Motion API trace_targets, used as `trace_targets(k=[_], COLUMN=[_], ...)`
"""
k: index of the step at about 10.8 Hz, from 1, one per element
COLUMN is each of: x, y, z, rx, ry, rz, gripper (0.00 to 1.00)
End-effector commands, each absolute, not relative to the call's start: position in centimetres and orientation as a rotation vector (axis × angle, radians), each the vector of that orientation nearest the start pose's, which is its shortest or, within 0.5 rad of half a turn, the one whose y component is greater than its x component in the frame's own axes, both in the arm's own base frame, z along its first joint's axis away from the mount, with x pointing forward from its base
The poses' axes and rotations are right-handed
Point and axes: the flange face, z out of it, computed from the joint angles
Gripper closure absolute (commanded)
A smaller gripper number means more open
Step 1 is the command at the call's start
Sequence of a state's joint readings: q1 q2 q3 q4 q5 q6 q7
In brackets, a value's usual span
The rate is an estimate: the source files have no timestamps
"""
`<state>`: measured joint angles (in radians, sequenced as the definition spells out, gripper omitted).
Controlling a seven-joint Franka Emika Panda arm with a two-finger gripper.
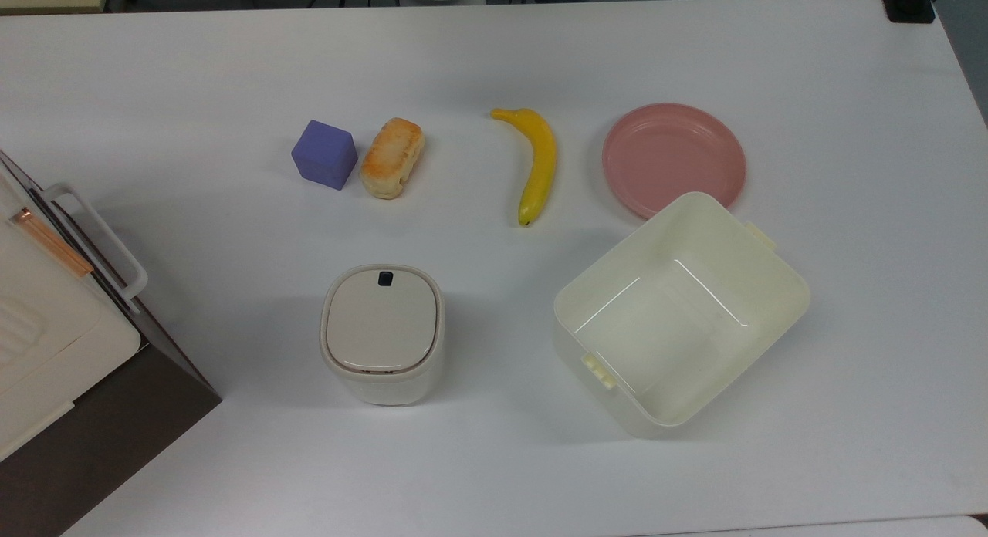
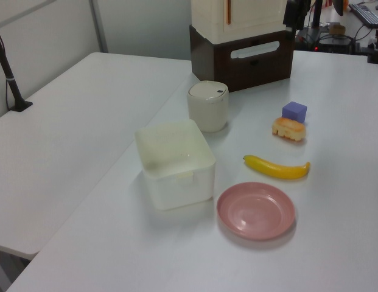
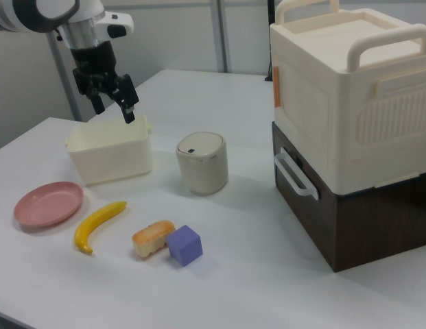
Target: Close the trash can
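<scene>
Sizing up the scene, biggest thing first:

Worktop (image 1: 695, 51): white, carrying everything below.

Stacked cabinet (image 3: 350, 116): cream box on a dark brown base, at the right view's right edge, well apart from the gripper.

Open tub (image 1: 679, 313): lidless, cream, latches on its sides, to the top view's right of the trash can, with a gap between them.

Pink plate (image 1: 673, 157): just behind the tub in the top view.

Trash can (image 1: 383, 332): small, cream, upright near the middle of the worktop. Its beige lid (image 1: 382, 319) lies flat and flush with the rim, dark button (image 1: 384, 278) on the edge nearest the bread.

Banana (image 1: 536, 163), bread (image 1: 392, 157), purple cube (image 1: 325, 154): in a row beyond the can in the top view; cube and bread sit just beside each other.

Gripper (image 3: 110, 103): raised above the tub's far side in the right view, fingers spread apart, grasping nothing.

Step in hand: judging by the level lid, closing looks complete.

Doing it well: if confirmation is wanted, press down softly on the lid's centre, avoiding the button, which probably releases it.
</scene>
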<state>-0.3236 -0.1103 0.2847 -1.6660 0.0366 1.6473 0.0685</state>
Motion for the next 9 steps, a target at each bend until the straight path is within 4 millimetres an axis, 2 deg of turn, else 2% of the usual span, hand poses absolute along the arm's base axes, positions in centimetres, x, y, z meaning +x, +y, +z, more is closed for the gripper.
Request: trace_targets(k=[1, 3, 9], x=[52.22, 52.16, 52.08], y=[-2.33, -2.31, -1.74], z=[67.84, 67.78, 67.29], rx=[-3.085, -3.077, -3.081], ry=[0.281, 0.33, 0.319], rz=[-0.236, -0.225, -0.187], gripper=[0.0, 0.0, 0.0])
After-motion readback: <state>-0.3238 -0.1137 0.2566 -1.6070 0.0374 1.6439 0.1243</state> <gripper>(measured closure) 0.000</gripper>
